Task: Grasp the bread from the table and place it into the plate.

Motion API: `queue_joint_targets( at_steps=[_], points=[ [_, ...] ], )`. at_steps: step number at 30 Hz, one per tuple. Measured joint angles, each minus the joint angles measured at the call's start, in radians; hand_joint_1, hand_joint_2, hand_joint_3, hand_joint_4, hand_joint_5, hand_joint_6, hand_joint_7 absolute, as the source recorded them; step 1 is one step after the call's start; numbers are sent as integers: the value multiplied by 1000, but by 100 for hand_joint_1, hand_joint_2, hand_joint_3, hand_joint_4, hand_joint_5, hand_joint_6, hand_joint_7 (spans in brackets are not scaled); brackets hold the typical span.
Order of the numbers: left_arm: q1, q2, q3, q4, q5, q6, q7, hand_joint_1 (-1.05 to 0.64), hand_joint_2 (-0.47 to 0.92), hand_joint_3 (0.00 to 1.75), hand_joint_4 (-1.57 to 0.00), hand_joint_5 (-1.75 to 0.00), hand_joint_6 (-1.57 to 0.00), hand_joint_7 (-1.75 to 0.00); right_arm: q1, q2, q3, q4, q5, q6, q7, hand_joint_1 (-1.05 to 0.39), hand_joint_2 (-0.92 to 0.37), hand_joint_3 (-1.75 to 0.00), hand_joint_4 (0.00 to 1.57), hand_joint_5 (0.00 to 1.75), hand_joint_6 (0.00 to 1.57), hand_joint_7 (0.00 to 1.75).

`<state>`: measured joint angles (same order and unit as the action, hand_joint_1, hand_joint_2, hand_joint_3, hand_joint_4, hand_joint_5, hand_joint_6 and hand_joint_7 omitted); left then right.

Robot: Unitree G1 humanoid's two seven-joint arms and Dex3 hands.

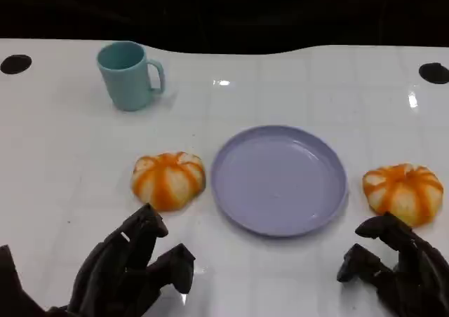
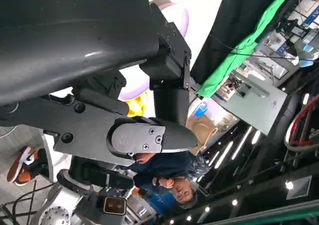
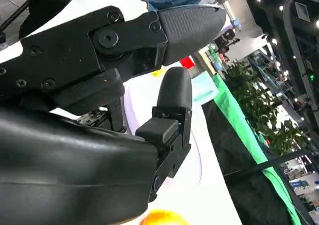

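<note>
Two breads (image 1: 169,180) (image 1: 403,191) lie on the surface beside the bare plate (image 1: 279,179), nothing grasped yet, each robot hand (image 1: 133,268) (image 1: 394,261) empty with fingers apart.

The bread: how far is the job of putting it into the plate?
Nothing is done yet. The plate holds nothing, and both breads lie on the table: the left bread and the right bread, one on each side of the plate. The left hand and the right hand hold nothing. Grasping and placing remain.
</note>
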<state>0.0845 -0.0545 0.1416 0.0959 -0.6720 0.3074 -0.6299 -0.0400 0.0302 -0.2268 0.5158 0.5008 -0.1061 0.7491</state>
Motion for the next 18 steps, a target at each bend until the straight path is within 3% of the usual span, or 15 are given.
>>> queue_joint_targets(
  at_steps=[12, 13, 15, 16, 17, 18],
  points=[
    [-33, 1, 0, 49, 8, -25, 0, -55, 92, 22, -86, -175, -60, -174, -57, -6, -30, 80, 0, -10, 31, -51, -92, -21, 67, 148, 57, 121],
    [-32, 1, 0, 45, 6, -17, 0, -56, 92, 24, -77, -175, -56, -163, -56, -5, -30, 78, 0, -10, 31, -52, -92, -21, 68, 148, 57, 121],
    [-33, 4, -4, 44, 14, -27, -5, -57, 92, 25, -73, -175, -55, -157, -54, -4, -30, 78, -1, -12, 31, -53, -92, -20, 67, 148, 57, 121],
    [-37, 8, -6, 44, 23, -43, -14, -58, 92, 25, -45, -130, -37, -95, -54, -3, -29, 78, -2, -13, 31, -52, -92, -21, 67, 149, 57, 121],
    [-45, 16, -15, 46, 64, -88, -18, -59, 92, 24, -38, -108, -38, -61, -54, -2, -29, 78, -2, -13, 31, -52, -92, -22, 67, 149, 57, 121],
    [-63, 38, -33, 48, 149, -166, -17, -60, 92, 23, -34, -94, -39, -38, -54, 0, -28, 78, -2, -13, 31, -52, -92, -23, 67, 149, 57, 121]
  ],
)
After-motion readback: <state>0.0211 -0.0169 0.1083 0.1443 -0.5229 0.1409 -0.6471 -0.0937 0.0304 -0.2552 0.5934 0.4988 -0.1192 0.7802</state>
